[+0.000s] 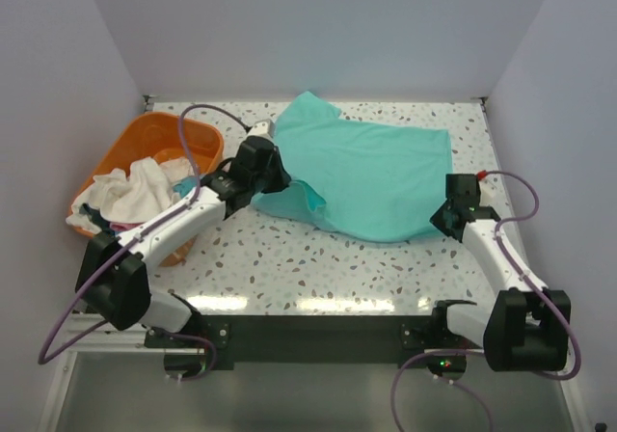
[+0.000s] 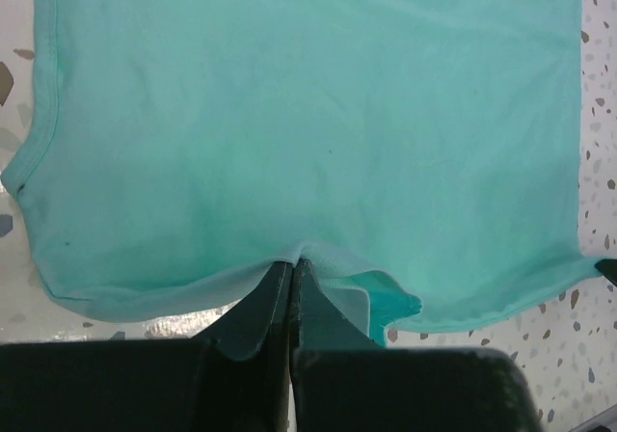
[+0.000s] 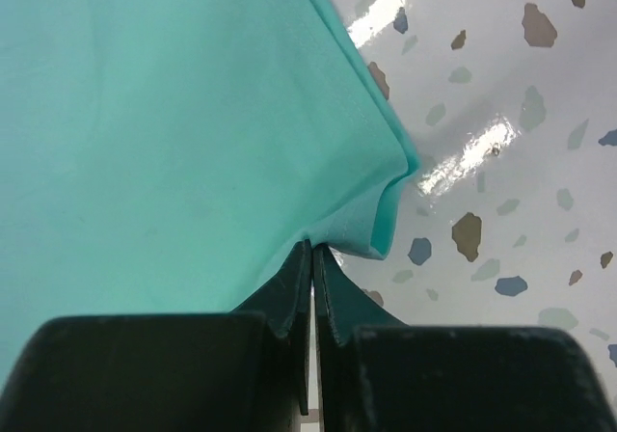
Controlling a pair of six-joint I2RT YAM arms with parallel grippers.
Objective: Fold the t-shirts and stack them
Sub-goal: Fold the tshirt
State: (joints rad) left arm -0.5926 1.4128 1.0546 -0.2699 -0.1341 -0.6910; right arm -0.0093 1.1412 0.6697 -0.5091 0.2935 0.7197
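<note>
Folding of the teal t-shirt [image 1: 371,176] is in hand. The left gripper [image 2: 292,276] is pinched tight on one edge, with the cloth spread flat ahead of it. The right gripper [image 3: 313,258] is clamped on the right end of the same edge, and the shirt fans out ahead and to its left. Next, I judge, both must open and let go of the edge.

No readable text, label, brand, number or sign appears in any view. The teal t-shirt [image 1: 376,176], the orange basket [image 1: 118,157] and the speckled table [image 1: 318,268] show plain, unmarked surfaces.
</note>
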